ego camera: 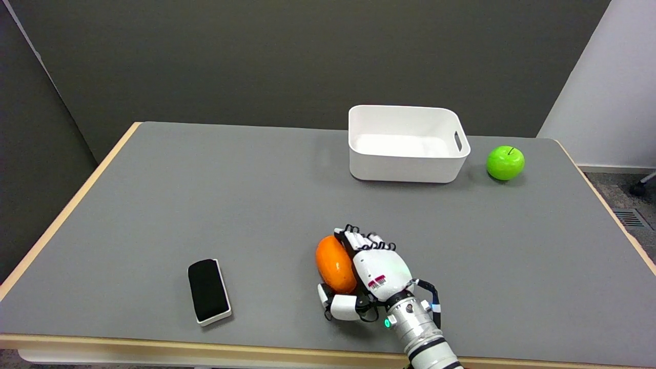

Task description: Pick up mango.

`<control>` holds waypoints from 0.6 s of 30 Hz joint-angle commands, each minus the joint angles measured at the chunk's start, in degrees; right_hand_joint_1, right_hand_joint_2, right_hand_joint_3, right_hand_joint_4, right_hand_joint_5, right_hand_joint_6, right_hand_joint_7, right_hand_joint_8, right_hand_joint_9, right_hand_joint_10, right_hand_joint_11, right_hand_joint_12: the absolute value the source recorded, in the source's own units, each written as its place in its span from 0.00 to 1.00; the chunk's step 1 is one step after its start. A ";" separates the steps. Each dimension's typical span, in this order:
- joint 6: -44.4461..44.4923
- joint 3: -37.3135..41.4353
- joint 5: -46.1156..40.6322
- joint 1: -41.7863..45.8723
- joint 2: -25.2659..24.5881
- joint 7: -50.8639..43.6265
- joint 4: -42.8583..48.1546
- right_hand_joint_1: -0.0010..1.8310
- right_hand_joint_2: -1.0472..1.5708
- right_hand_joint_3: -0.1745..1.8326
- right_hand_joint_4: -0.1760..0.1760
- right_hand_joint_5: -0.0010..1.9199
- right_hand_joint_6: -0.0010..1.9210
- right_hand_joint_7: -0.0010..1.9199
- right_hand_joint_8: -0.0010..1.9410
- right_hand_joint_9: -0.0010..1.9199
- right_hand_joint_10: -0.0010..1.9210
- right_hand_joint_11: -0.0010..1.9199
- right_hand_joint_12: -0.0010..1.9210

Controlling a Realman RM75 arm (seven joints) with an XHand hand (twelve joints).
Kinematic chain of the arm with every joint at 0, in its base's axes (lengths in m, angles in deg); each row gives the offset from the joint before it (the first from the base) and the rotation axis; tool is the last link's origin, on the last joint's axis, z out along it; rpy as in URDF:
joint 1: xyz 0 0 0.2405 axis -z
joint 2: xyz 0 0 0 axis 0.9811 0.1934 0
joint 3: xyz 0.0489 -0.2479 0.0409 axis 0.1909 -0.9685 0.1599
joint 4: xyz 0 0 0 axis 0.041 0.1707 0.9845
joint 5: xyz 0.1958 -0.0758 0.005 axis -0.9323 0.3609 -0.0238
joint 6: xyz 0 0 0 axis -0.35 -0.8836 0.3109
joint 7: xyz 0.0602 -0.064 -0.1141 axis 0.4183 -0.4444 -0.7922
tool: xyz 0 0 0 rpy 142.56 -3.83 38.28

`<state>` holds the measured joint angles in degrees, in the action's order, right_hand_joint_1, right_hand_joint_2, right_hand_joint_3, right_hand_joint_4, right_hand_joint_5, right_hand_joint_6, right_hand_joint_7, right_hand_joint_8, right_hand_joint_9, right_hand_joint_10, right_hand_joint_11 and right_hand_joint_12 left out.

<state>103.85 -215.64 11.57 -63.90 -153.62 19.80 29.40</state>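
The mango [334, 264] is a smooth orange oval near the table's front edge, a little right of the middle. My right hand [371, 271] wraps around it from the right: the fingers curl over its far end and the thumb presses against its near end. The palm hides the mango's right side. I cannot tell whether the fruit rests on the table or is lifted a little off it.
A white bin [405, 146] stands at the back right, with a green apple [505, 162] to its right. A black eraser with a white base [208, 291] lies at the front left. The grey table [205, 195] has a wooden rim.
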 commanded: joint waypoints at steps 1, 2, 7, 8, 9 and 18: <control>10.63 -0.28 21.45 -1.59 -2.05 12.31 -9.96 0.67 0.82 0.36 0.00 0.21 0.57 0.31 0.91 0.40 0.86 0.01 1.00; 11.40 -0.18 22.09 -1.71 -2.31 13.61 -10.61 0.64 0.85 0.26 0.00 0.24 0.73 0.31 0.89 0.41 0.90 0.05 1.00; 11.16 0.21 21.99 -2.44 -1.84 13.92 -10.40 0.61 0.88 0.22 0.00 0.26 0.87 0.29 0.89 0.43 0.98 0.11 1.00; 11.13 0.37 21.94 -2.60 -1.61 13.92 -10.15 0.61 0.88 0.22 0.00 0.26 0.87 0.29 0.90 0.43 0.99 0.11 1.00; 11.08 0.53 21.72 -2.89 -1.23 13.92 -9.69 0.61 0.88 0.22 0.00 0.26 0.88 0.29 0.90 0.43 1.00 0.11 1.00; 10.35 4.32 17.67 -7.91 5.90 13.28 -2.08 0.60 0.88 0.24 0.00 0.26 0.88 0.29 0.91 0.43 1.00 0.12 1.00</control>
<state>111.61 -215.29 27.13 -66.20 -153.92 29.50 23.04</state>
